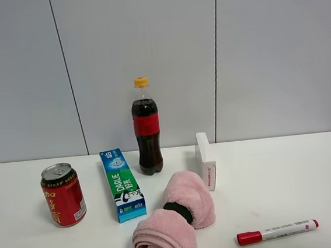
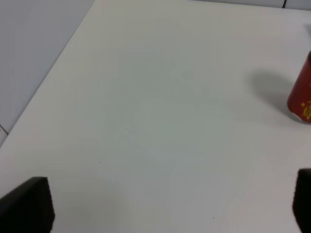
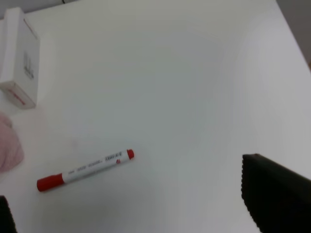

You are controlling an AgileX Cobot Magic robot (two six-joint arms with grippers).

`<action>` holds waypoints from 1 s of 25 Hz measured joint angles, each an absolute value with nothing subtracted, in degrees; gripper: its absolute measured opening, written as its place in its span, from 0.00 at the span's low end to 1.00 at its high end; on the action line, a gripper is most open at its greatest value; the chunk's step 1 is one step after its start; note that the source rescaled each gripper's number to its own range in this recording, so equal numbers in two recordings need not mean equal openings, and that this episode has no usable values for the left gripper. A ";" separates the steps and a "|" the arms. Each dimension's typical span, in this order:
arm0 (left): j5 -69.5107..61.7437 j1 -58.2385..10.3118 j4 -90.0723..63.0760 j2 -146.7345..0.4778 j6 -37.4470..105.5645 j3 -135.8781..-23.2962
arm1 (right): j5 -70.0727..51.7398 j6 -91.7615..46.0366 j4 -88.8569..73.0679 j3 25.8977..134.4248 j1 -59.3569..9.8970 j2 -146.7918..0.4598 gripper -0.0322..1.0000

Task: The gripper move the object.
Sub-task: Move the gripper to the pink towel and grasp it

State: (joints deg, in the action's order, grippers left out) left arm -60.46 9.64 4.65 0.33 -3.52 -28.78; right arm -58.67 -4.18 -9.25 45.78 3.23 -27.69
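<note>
White bench point(image 1: 287, 171) holding, left to right: red can point(image 1: 62, 194), green toothpaste box point(image 1: 122, 184), cola bottle point(image 1: 146, 129), rolled pink towel point(image 1: 175, 220), white box point(image 1: 205, 161), and a red-capped marker point(image 1: 277, 231) near right. The left gripper point(image 2: 170, 208) is over bare bench left of the can, jaws wide apart. The right gripper point(image 3: 146, 208) is near the marker, jaws apart.

Can point(image 1: 62, 194) far left, toothpaste box point(image 1: 122, 184) beside it, bottle point(image 1: 146, 127) behind, towel point(image 1: 175, 220) in front, marker point(image 1: 277, 231) right.
</note>
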 joint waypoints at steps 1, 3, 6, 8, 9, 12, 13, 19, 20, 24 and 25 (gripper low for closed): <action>-60.46 9.64 4.65 0.33 -3.52 -28.78 | -58.62 -4.96 -9.20 47.42 3.23 -29.38 0.86; -60.46 9.64 4.65 0.33 -3.52 -28.78 | -58.62 -6.55 -9.14 50.26 3.23 -32.57 0.86; -60.46 9.64 4.65 0.33 -3.52 -28.78 | -58.62 -8.15 -9.20 52.44 3.23 -36.29 0.86; -60.46 9.64 4.65 0.33 -3.52 -28.78 | -58.62 -10.08 -9.80 54.67 2.64 -41.72 0.86; -60.46 9.64 4.65 0.33 -3.52 -28.78 | -58.62 -10.14 -9.95 55.17 1.67 -43.28 0.86; -60.46 9.64 4.65 0.33 -3.52 -28.78 | -57.04 -10.07 -10.28 55.78 -2.63 -48.62 0.86; -60.46 9.64 4.65 0.33 -3.52 -28.78 | -55.77 -9.93 -10.28 55.88 -4.38 -50.11 0.86; -60.46 9.64 4.65 0.33 -3.52 -28.78 | -44.11 -3.66 -8.65 55.85 -13.42 -61.23 0.86; -60.46 9.64 4.65 0.33 -3.52 -28.78 | -42.87 -1.51 -7.89 55.85 -14.47 -62.93 0.86; -60.46 9.64 4.65 0.33 -3.52 -28.78 | -38.97 6.91 -5.02 55.85 -17.95 -70.15 0.86; -60.46 9.64 4.65 0.33 -3.52 -28.78 | -38.53 8.25 -4.64 55.85 -19.00 -71.78 0.86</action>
State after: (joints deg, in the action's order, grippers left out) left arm -60.46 9.64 4.65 0.33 -3.52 -28.78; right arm -38.53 8.25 -4.64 55.85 -19.00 -71.78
